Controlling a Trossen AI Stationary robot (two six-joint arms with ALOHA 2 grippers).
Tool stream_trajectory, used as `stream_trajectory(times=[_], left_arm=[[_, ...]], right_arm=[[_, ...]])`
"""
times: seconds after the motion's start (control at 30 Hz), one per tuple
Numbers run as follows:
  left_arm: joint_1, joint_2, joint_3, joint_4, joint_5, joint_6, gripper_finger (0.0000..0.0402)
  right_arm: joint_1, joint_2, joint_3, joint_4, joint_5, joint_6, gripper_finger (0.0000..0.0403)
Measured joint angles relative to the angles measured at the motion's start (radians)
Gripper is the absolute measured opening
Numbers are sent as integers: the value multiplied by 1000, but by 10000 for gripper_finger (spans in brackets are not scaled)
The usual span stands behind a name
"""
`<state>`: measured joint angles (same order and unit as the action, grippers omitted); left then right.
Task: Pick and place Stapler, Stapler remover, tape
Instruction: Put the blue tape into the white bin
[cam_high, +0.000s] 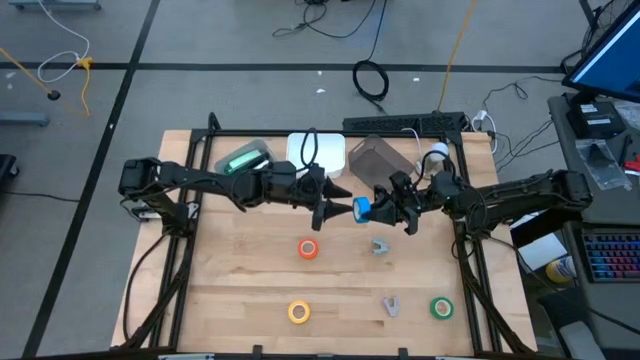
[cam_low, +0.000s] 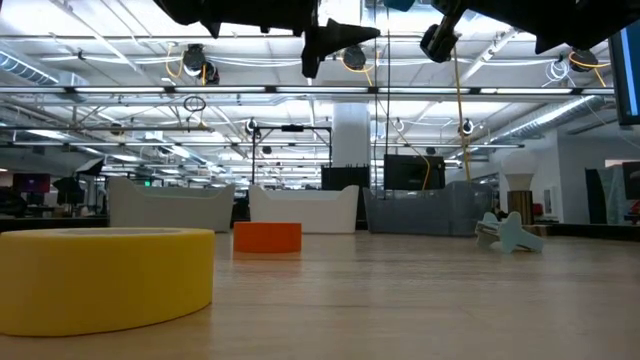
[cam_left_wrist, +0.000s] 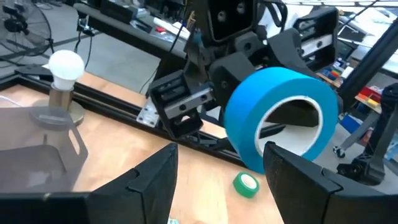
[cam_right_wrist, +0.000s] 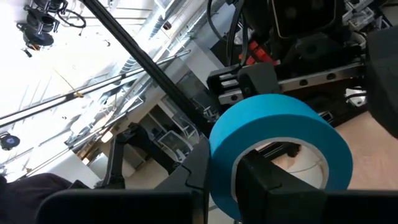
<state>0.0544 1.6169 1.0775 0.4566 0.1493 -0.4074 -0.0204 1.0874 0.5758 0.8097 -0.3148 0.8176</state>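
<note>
Blue tape roll (cam_high: 363, 208) at frame centre, clenched by right gripper (cam_high: 385, 211); left gripper (cam_high: 338, 209) spread beside it.

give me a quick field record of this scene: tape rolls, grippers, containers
blue tape roll: lifted above the table, held by the right gripper
left gripper: open, fingers pointing at the blue roll, not gripping it
orange tape roll: flat on the table, centre
yellow tape roll: flat, near front edge
green tape roll: flat, front right
white bin: back of table
grey bin: back, right of the white bin
</note>
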Motion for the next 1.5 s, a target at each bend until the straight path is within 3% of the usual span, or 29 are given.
stream_trajectory(times=[0.63,0.77,1.03,1.33,1.5], left_arm=[[0,0,0,-39,-18,-29,234],[1,-1,0,-36,-8,-41,194],[3,-2,0,-32,23,-16,31],[16,-2,0,-60,42,-21,30],[16,1,-1,-95,55,-13,29]], right_arm=[[0,102,0,113,-3,17,34],[0,102,-1,123,0,17,34],[-1,102,-1,121,10,16,34],[-1,102,-1,102,-5,50,98],[-1,100,0,37,-65,89,129]])
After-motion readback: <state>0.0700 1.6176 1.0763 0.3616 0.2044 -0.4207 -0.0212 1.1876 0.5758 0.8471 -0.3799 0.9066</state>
